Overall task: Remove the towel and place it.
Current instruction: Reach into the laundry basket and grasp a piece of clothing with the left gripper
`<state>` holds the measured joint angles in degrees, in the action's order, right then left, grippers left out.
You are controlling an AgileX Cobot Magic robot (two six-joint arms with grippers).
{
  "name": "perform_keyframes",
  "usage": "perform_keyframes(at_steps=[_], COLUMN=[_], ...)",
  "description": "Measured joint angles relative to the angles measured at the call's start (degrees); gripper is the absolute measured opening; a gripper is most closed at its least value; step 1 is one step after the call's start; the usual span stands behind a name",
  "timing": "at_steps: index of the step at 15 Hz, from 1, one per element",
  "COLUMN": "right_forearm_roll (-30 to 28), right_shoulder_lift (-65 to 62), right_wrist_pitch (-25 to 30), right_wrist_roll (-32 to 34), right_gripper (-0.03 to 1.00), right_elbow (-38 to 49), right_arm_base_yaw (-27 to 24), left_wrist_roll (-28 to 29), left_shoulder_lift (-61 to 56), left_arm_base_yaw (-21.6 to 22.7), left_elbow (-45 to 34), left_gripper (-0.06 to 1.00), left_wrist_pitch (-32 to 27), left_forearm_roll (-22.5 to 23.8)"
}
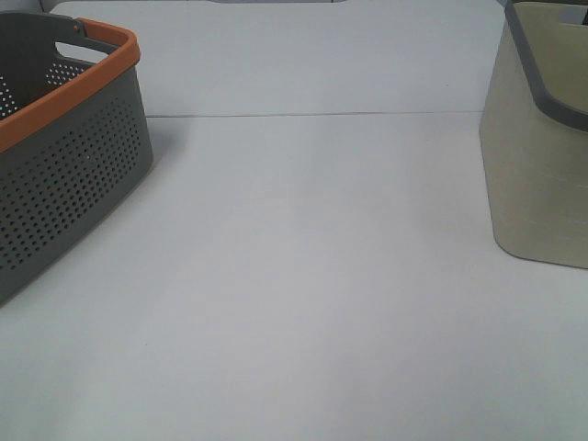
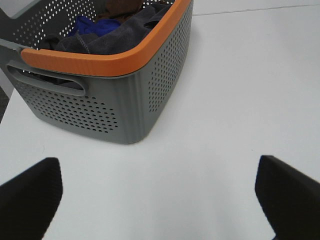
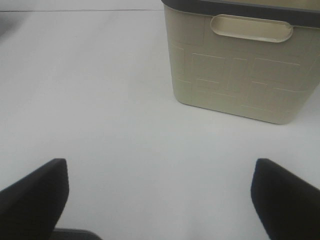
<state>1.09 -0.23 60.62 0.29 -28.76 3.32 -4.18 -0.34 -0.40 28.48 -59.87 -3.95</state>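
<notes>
Our left claw and right claw gape wide over open table; ahead of the left, the towel lies inside the orange-rimmed basket.

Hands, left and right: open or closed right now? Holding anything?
Left hand: open, fingers spread wide, holding nothing.
Right hand: open, fingers spread wide, holding nothing.

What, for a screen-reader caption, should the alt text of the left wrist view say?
A grey perforated basket with an orange rim stands on a white table, holding a crumpled dark grey towel, a blue cloth and a brown cloth. The left tool is open, its dark fingers wide apart and empty.
</notes>
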Motion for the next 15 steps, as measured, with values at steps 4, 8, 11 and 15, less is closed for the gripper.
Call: perform_keyframes(at_steps=[4, 8, 11, 15], right_forearm_roll=[0.0, 0.0, 0.0, 0.0], right_shoulder_lift=[0.0, 0.0, 0.0, 0.0], right_wrist_pitch=[0.0, 0.0, 0.0, 0.0], right_wrist_roll=[0.0, 0.0, 0.0, 0.0], right_gripper=[0.96, 0.96, 0.96, 0.96], right_elbow=[0.0, 0.0, 0.0, 0.0], right_arm_base_yaw=[0.0, 0.0, 0.0, 0.0], left_wrist_roll=[0.0, 0.0, 0.0, 0.0], left_shoulder_lift=[0.0, 0.0, 0.0, 0.0], left_arm_base_yaw=[0.0, 0.0, 0.0, 0.0], left_elbow=[0.0, 0.0, 0.0, 0.0], left_gripper=[0.99, 0.99, 0.99, 0.99], left_wrist_pitch=[0.0, 0.0, 0.0, 0.0], left_forearm_roll=[0.0, 0.0, 0.0, 0.0])
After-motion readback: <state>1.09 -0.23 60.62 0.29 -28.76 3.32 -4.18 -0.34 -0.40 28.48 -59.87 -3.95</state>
